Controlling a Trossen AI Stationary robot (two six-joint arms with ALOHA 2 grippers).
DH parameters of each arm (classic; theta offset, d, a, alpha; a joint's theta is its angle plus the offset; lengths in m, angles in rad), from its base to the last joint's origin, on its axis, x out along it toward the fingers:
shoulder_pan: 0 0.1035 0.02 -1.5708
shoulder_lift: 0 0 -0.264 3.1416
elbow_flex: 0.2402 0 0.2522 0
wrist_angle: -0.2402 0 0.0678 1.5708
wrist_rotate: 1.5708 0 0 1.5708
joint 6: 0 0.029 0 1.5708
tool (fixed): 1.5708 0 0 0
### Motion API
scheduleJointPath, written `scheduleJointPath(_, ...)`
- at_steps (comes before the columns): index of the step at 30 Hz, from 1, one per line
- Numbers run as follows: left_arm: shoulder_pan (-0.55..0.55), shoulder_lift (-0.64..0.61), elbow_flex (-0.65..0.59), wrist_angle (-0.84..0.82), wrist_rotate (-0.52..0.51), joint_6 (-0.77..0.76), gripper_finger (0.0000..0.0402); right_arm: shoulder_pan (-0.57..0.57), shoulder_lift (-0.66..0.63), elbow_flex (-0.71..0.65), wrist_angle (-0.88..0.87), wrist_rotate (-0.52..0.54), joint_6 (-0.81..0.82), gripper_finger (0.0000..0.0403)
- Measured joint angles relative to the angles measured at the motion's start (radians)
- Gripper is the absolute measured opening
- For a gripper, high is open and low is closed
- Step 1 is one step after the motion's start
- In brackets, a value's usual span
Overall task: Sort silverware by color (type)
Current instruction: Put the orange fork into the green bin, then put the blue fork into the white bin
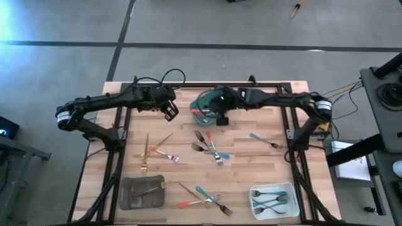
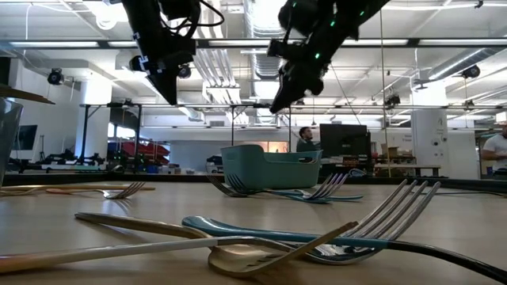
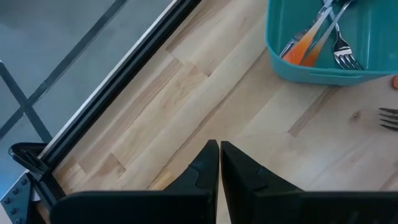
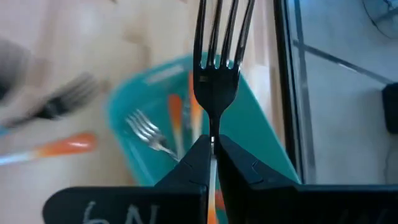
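Silver tines stand out past the right gripper (image 4: pixel 211 144), whose two dark fingers are pinched on the neck of a fork (image 4: pixel 217 56); its handle is hidden behind the fingers, so its colour cannot be told. That gripper hangs over the green tray (image 1: pixel 202 108) near the far edge of the table (image 1: pixel 264 166), and the right wrist view shows the tray directly beyond the fork, with red-orange-handled pieces (image 4: pixel 186 115) lying inside it. The left gripper (image 1: pixel 171 112) hovers just beside the green tray, on the left arm's side, fingers pressed together with nothing between them.

Outward from the green tray, toward the middle of the table, a cluster of forks (image 1: pixel 210 149) lies crossed, at least one with a teal handle. A single teal-handled fork (image 1: pixel 264 140) lies farther toward the right arm's side. On the left arm's side of that cluster lie gold utensils (image 1: pixel 146 154) and a red-orange-handled fork (image 1: pixel 164 152). Well away from the green tray, along the near edge, a grey tray (image 1: pixel 142 191) holds what looks like a gold piece, a white tray (image 1: pixel 274 199) holds teal-handled forks (image 1: pixel 271 199), and a mixed heap (image 1: pixel 205 198) of teal, red-orange and gold pieces lies between the two.
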Motion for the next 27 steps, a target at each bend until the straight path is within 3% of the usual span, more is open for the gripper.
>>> scheduleJointPath(9, 0.0, 0.0, 0.0, -0.035, 0.003, -0.058, 0.0, -0.07, 0.178, 0.103, -0.077, -0.038, -0.125, 0.0011)
scheduleJointPath(17, 0.0, 0.0, 0.0, -0.058, 0.003, -0.091, 0.0, -0.07, 0.205, 0.203, -0.232, -0.022, -0.062, 0.0062)
scheduleJointPath(21, 0.0, 0.0, 0.0, -0.057, 0.002, -0.091, 0.0, -0.07, 0.175, 0.217, -0.302, -0.019, 0.052, 0.0082)
scheduleJointPath(27, 0.0, 0.0, 0.0, -0.058, 0.001, -0.089, 0.0, -0.07, 0.114, 0.219, -0.601, -0.029, 0.436, 0.009)
